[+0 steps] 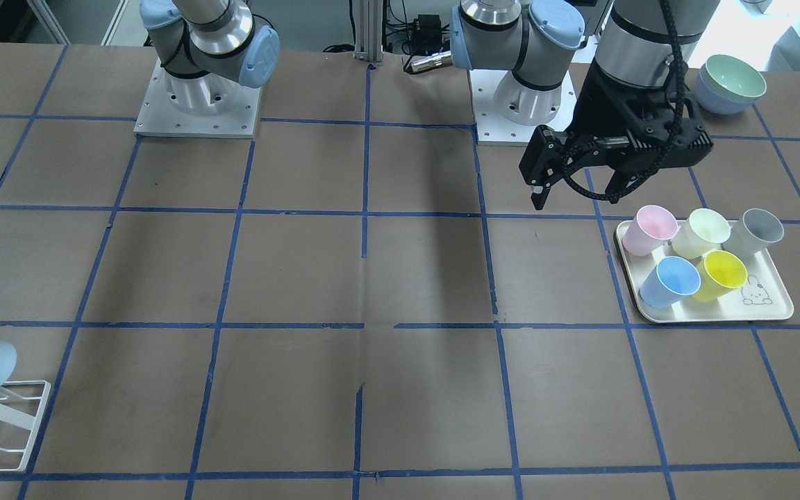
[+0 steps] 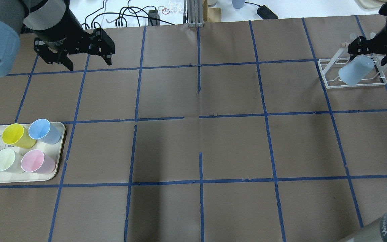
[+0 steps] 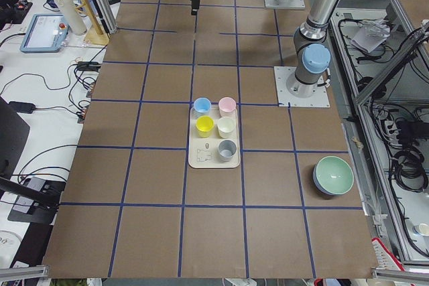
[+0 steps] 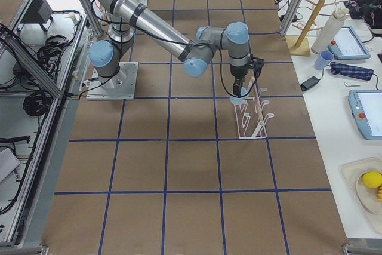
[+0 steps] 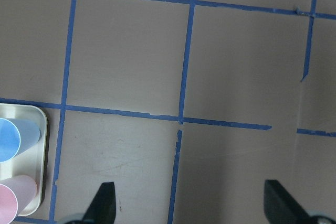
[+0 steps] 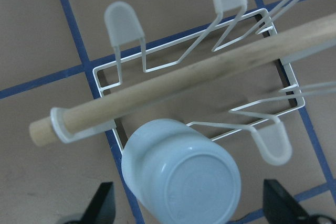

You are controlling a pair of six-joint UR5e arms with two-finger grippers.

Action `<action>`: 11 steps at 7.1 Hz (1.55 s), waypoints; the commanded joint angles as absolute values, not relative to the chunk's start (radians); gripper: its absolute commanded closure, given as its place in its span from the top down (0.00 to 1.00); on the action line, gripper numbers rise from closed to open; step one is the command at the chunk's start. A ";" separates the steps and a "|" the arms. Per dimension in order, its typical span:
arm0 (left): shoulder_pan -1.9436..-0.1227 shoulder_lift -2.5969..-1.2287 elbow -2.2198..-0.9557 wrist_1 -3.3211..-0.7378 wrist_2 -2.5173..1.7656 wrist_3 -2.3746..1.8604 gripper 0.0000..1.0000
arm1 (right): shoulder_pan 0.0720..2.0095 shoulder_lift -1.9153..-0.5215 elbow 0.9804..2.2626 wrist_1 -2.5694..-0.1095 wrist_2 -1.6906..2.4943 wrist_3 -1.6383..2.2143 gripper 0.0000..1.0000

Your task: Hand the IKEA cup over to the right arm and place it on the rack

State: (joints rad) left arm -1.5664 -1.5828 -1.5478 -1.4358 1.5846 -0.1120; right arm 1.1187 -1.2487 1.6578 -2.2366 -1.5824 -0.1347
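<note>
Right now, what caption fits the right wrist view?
Pale blue cup upturned on white wire rack, framed by open right gripper.

Matt plastic cup [image 6: 181, 177], white wire rack [image 6: 184, 88]

Overhead and front views face each other, sharing the tray [image 1: 771, 309]; 2 wrist cameras look down.

A cream tray [image 1: 712, 317] on the brown, blue-taped surface [image 1: 372, 278] holds five cups: pink cup [image 1: 648, 230], pale green cup [image 1: 701, 232] and grey cup [image 1: 756, 233] in one row — blue cup [image 1: 671, 281] and yellow cup [image 1: 718, 275] in the other. Well apart, a green bowl [image 1: 737, 76] nests in a bluish bowl [image 1: 712, 101].
</note>
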 commanded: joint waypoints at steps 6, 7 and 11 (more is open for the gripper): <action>-1.566 -1.582 -1.549 -1.437 1.586 -0.107 1.00 | 1.400 -1.566 1.657 -1.702 -1.569 0.068 1.00; -1.566 -1.580 -1.552 -1.436 1.589 -0.107 1.00 | 1.470 -1.609 1.658 -1.680 -1.569 0.119 1.00; -1.565 -1.592 -1.542 -1.495 1.585 -0.107 1.00 | 1.601 -1.709 1.677 -1.547 -1.539 0.108 1.00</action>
State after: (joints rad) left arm -1.5643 -1.5782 -1.5561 -1.4564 1.5850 -0.1074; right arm 1.5907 -1.6712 1.6707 -1.6069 -1.5651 0.1165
